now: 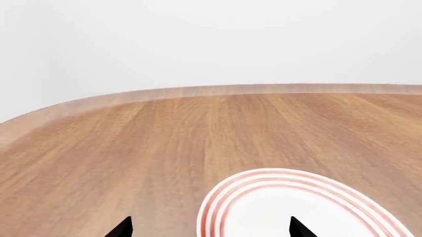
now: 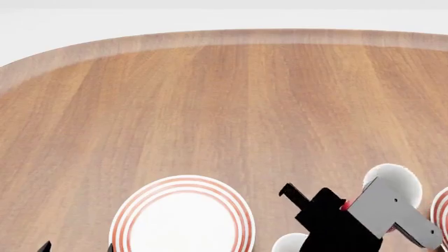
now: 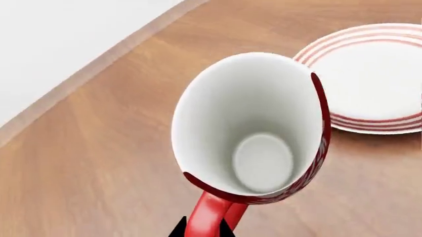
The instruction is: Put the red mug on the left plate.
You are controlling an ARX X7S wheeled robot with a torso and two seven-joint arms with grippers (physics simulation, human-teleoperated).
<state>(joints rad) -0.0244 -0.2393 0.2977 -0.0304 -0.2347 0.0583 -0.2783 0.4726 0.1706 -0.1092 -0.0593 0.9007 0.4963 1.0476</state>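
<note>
Wooden table (image 2: 210, 100) mostly bare; the left plate (image 2: 182, 218) lies flat near its front edge, unoccupied, well placed to receive the mug. The right gripper (image 3: 201, 232) pinches the red mug (image 3: 254, 133) by its handle, presumably so the cup hangs upright just beyond the fingertips, off to the plate's right. Left gripper (image 1: 211, 228) hovers over the plate's rim, fingers spread, empty.

Black tool (image 2: 287, 191), grey bracket (image 2: 392, 210).
</note>
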